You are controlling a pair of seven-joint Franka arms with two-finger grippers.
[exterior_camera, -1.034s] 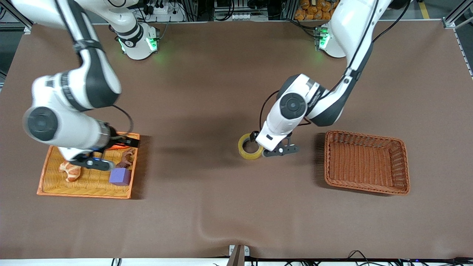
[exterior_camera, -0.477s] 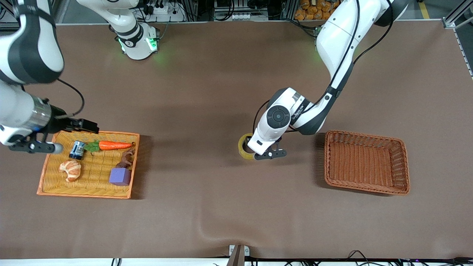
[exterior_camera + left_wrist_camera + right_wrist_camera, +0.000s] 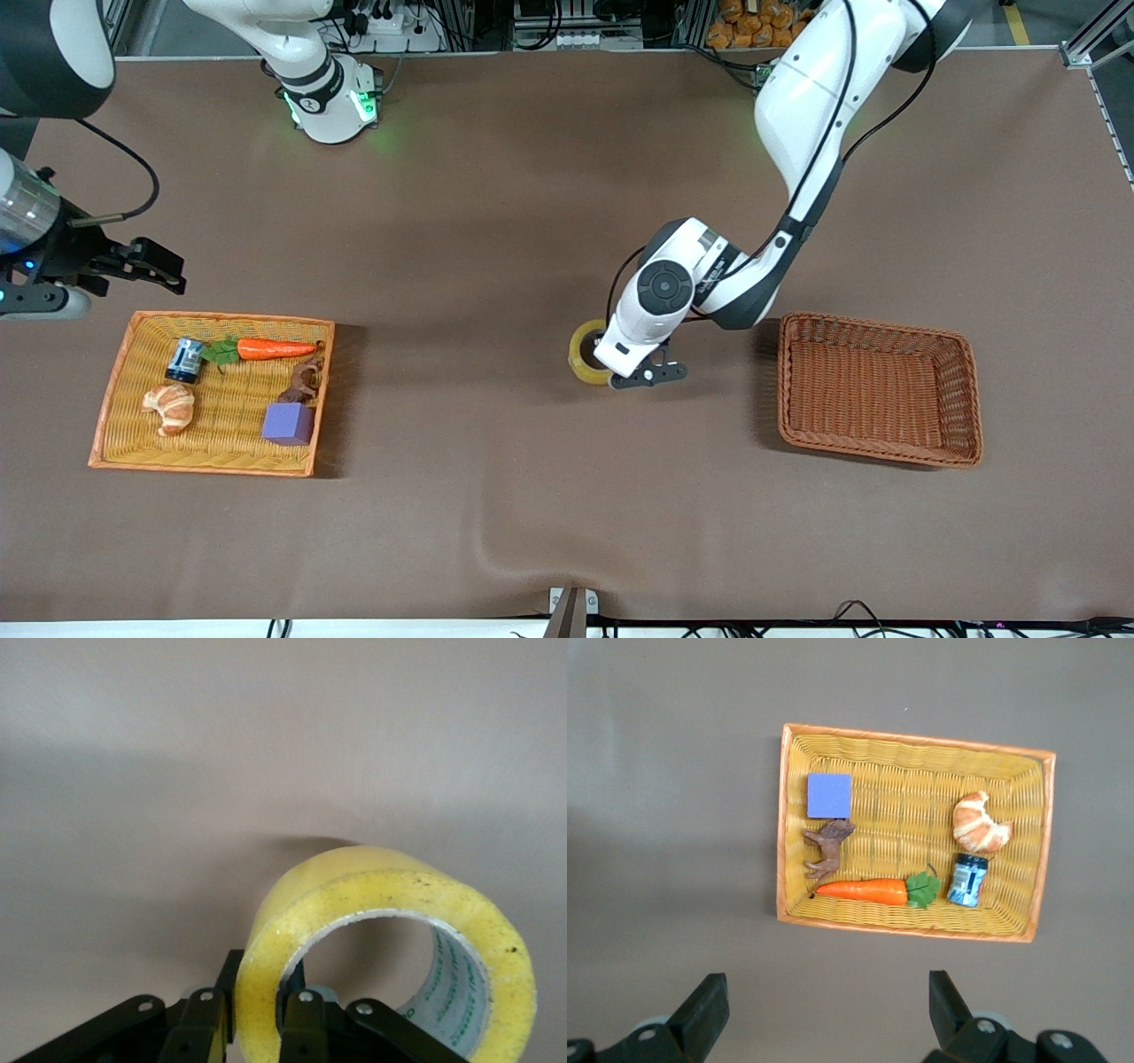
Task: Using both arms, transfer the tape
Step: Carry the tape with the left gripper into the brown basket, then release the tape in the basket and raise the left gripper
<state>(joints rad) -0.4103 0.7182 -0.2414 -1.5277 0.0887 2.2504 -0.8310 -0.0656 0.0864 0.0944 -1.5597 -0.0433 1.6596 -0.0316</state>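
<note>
The tape [image 3: 580, 356], a yellowish ring with a grey core, lies on the brown table near the middle. My left gripper [image 3: 620, 370] is down at it, on the side toward the left arm's end of the table. In the left wrist view the tape [image 3: 390, 895] is at the lower right and my left gripper [image 3: 257, 1028] is shut on its wall, one finger inside the ring and one outside. My right gripper [image 3: 158, 266] hangs open and empty over the table beside the orange tray, toward the bases. Its fingers [image 3: 700, 1014] stand wide apart in the right wrist view.
An orange wicker tray [image 3: 204, 468] at the right arm's end holds a purple cube [image 3: 287, 424], carrot [image 3: 266, 349], croissant [image 3: 168, 406], blue can [image 3: 185, 360] and brown toy animal [image 3: 303, 381]. The tray [image 3: 781, 815] also shows in the right wrist view. A brown wicker basket [image 3: 877, 323] stands at the left arm's end.
My right arm has risen off the tray and swung away toward the table's end. My left gripper has come down onto the tape's rim.
</note>
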